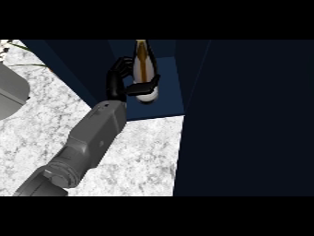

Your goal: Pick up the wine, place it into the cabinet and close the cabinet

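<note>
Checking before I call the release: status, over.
Left hand shut on wine bottle, inside cabinet. Right hand not in view. Cabinet door open at right; nothing seen blocking.

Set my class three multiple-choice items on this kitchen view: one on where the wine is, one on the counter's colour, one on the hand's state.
1. Where is the wine bottle?
A on the counter
B inside the cabinet
C beside the plant

2. The counter is
A speckled white and grey
B plain black
C red

3. The left hand is
A flat open
B curled round the bottle
C resting on the counter

Answers:
1. B, it sits in the cabinet's blue opening.
2. A, the top is pale and marbled.
3. B, its fingers and thumb wrap the bottle.
</note>
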Tool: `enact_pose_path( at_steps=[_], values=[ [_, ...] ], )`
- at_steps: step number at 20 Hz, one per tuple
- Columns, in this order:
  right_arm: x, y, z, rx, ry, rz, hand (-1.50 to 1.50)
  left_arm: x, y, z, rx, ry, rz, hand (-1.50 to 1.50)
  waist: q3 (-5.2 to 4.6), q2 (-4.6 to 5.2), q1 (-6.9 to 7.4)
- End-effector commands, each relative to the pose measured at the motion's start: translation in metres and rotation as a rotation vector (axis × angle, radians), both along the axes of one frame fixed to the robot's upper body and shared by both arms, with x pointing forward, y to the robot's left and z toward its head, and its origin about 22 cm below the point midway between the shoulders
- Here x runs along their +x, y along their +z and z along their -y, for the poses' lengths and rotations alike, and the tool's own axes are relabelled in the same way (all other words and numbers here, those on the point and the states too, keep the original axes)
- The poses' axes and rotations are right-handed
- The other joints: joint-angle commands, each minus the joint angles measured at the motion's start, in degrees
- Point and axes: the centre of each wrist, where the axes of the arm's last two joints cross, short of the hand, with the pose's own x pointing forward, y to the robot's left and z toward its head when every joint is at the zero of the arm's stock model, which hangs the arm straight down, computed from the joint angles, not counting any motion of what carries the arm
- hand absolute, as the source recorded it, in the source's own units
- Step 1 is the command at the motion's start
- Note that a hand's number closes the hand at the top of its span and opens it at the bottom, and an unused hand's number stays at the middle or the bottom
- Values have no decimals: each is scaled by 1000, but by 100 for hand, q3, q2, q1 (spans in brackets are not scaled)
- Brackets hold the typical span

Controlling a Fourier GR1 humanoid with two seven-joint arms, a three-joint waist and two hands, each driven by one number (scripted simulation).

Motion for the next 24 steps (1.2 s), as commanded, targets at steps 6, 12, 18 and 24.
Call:
enact_pose_path(
  at_steps=[6,12,18,24],
  values=[
    [-3,2,0,-8,54,7,-150,-15,-24,-9,-125,-12,-27,150,-5,27,-252],
    [-3,-11,-5,7,84,-7,-150,-29,-44,-18,-179,-22,-73,150,-1,18,-295],
    [-2,2,-3,-4,93,7,-150,-47,-66,-28,-143,-5,-96,150,-12,-1,-367],
    [1,-7,-6,5,103,-15,-150,-40,-58,-23,-117,34,-90,150,-11,24,-469]
  ],
)
